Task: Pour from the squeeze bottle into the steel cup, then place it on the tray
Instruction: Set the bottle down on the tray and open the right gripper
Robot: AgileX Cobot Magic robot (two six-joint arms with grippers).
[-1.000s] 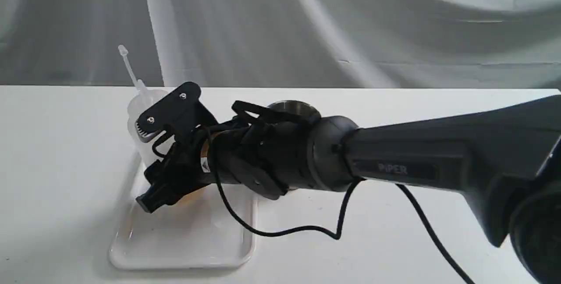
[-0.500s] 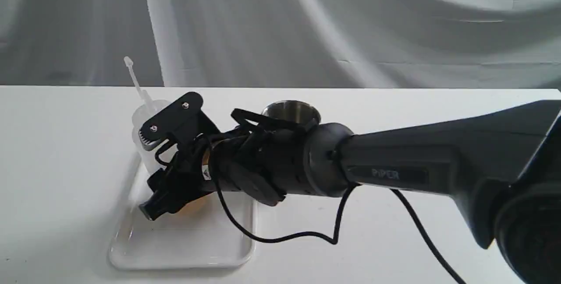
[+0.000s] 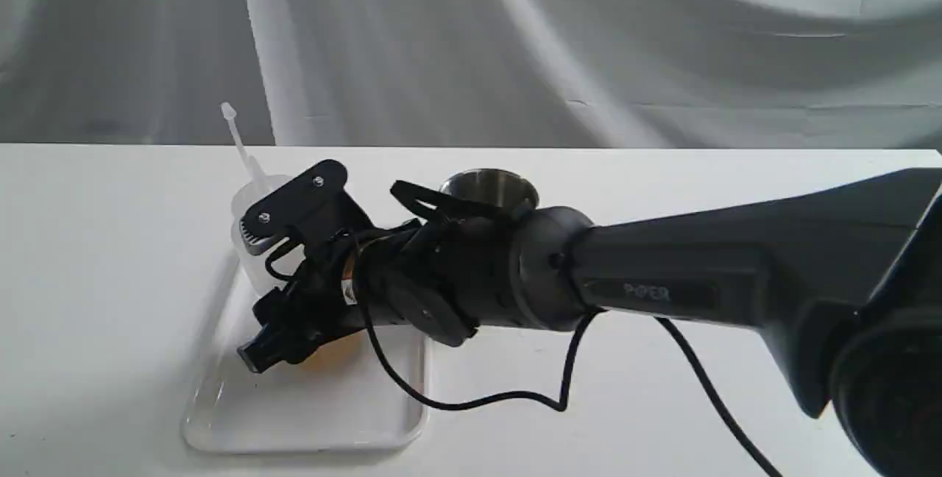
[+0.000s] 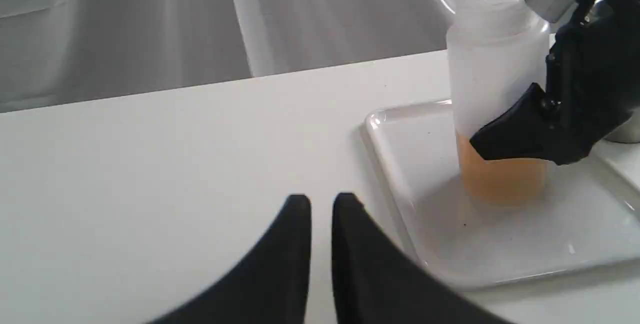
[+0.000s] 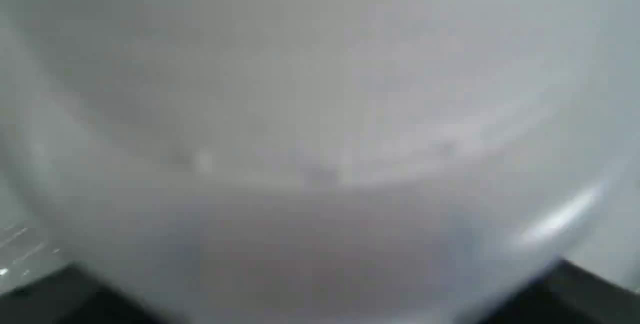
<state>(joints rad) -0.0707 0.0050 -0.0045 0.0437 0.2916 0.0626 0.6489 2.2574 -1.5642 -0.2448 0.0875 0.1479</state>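
Left wrist view, translucent squeeze bottle (image 4: 492, 74), amber-bottomed

Whitish squeeze bottle (image 4: 492, 64), amber liquid (image 4: 500, 181); glossy white tray (image 4: 425, 174); silver steel cup (image 3: 489, 184)

Bright, soft light — faint shadows, glints on tray (image 4: 425, 174); right wrist view wholly blurred.

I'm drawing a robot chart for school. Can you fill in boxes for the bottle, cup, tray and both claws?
tray: white, on table
squeeze bottle: upright on tray, orange liquid at bottom
steel cup: on table, behind right arm
right gripper: clamped around squeeze bottle
left gripper: nearly shut, empty
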